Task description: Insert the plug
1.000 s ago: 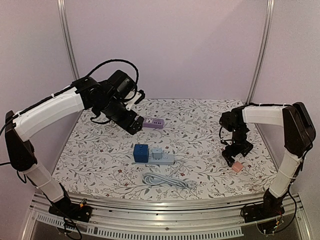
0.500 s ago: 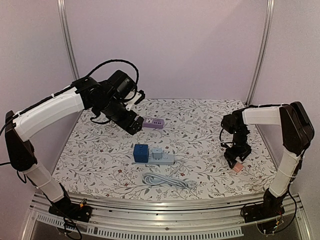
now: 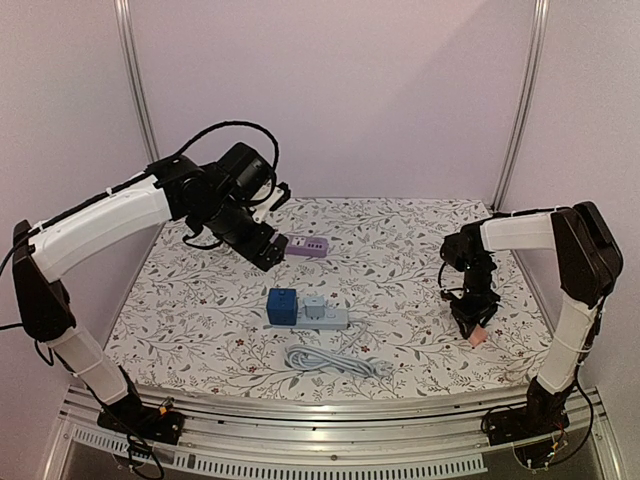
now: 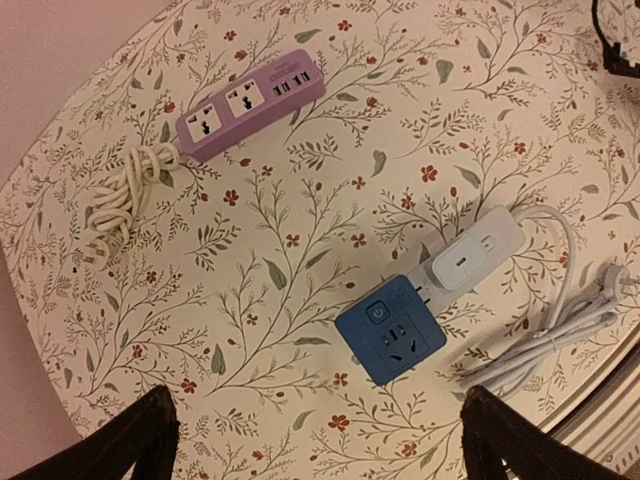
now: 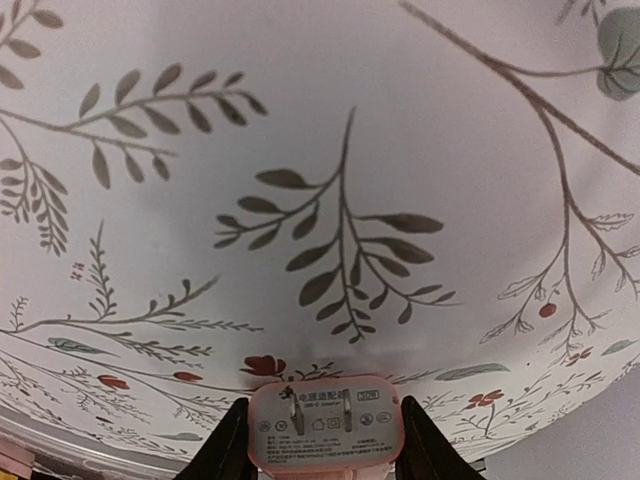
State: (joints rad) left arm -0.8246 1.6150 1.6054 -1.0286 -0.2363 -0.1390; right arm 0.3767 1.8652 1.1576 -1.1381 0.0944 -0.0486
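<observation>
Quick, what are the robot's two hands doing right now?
Left gripper: open, holding nothing.
Right gripper: closed on the pink plug.

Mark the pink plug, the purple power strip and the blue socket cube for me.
pink plug (image 5: 325, 425): right wrist view, its pronged face.
purple power strip (image 4: 226, 111): left wrist view, top face between its two sockets.
blue socket cube (image 4: 390, 340): left wrist view, its top face.
</observation>
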